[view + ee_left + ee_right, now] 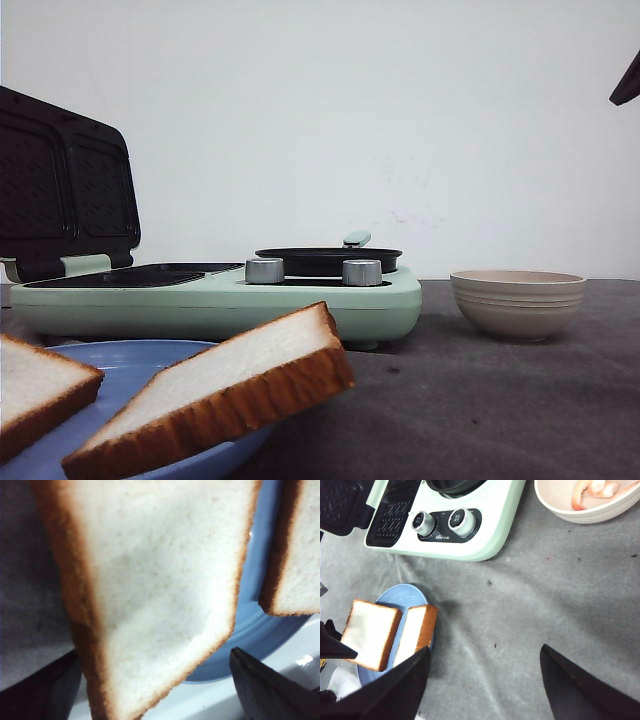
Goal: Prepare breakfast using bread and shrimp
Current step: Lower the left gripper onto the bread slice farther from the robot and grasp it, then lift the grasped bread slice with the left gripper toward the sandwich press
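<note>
Two slices of bread lie on a blue plate. In the front view the left slice lies low and the right slice leans on the plate's rim. My left gripper is open around the near corner of the left slice. One finger is beside its crust and the other finger stands apart from it. My right gripper is open over bare grey cloth, to the right of the plate. Pink shrimp lie in a beige bowl.
A mint-green sandwich maker stands behind the plate with its dark lid raised, two knobs and a small black pan. The bowl sits to its right. Grey cloth covers the table.
</note>
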You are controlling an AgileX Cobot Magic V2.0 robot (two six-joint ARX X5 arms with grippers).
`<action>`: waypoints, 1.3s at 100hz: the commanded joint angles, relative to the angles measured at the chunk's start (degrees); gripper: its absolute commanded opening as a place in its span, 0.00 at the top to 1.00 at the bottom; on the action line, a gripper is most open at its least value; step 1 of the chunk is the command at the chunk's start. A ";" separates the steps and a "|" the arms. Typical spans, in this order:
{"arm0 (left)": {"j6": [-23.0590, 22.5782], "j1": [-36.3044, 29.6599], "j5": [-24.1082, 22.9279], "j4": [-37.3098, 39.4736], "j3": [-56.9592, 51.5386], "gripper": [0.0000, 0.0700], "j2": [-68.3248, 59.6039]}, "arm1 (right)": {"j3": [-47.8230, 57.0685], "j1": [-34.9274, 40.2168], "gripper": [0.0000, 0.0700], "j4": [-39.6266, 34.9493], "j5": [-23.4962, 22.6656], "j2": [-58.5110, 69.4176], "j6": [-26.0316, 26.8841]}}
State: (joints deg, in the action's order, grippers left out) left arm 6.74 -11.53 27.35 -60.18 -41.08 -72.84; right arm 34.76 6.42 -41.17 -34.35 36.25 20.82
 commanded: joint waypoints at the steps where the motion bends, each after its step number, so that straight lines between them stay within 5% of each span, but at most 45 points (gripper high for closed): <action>1: -0.66 -0.20 0.57 0.04 -0.87 0.27 -0.72 | 0.92 0.15 0.38 0.39 -0.26 0.35 -0.87; 33: -0.70 -0.20 1.22 0.94 -0.87 0.30 -0.70 | 0.92 0.15 0.38 0.37 -0.83 0.35 -0.70; 46: -0.70 -0.20 1.22 1.11 -0.87 0.42 -0.72 | 0.92 0.15 0.38 0.33 -0.90 0.35 -0.70; 58: -0.70 -0.17 1.22 1.14 -0.87 0.60 -0.72 | 0.92 0.15 0.38 0.33 -1.70 0.35 -0.70; 74: -0.79 -0.20 1.20 1.42 -0.87 1.00 -0.70 | 0.92 0.15 0.38 0.24 -1.70 0.35 -0.70; 130: -1.05 -0.17 0.96 2.38 -0.87 1.00 1.57 | 0.92 0.15 0.38 -1.05 -1.68 0.35 -0.74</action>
State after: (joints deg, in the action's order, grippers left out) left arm 6.63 -11.49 28.29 -58.33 -41.08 -71.64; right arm 34.76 6.42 -42.48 -35.83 36.25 20.82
